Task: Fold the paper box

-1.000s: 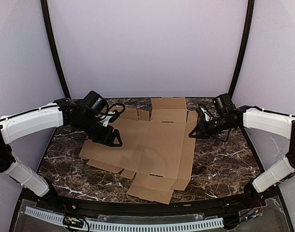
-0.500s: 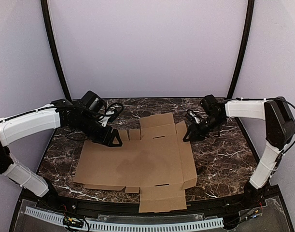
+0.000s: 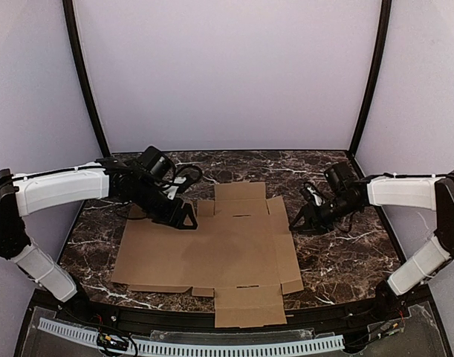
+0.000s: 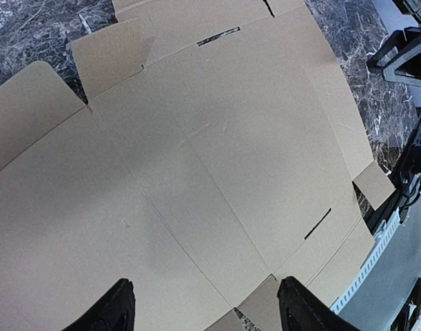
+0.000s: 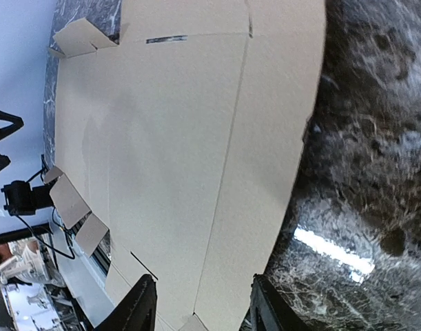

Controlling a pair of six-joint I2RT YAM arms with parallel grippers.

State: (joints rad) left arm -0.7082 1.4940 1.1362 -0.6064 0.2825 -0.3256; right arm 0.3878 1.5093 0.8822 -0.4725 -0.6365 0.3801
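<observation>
The paper box lay flat and unfolded on the dark marble worktop. The left gripper hovered over the far left part of the sheet, its jaws wide apart, holding nothing. The right gripper was just beside the right flap, its jaws partly apart and gripping nothing.

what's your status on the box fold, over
Left gripper open over the paper box, right gripper open beside its right edge. Box flat, unfolded. Nothing lying on it.
</observation>
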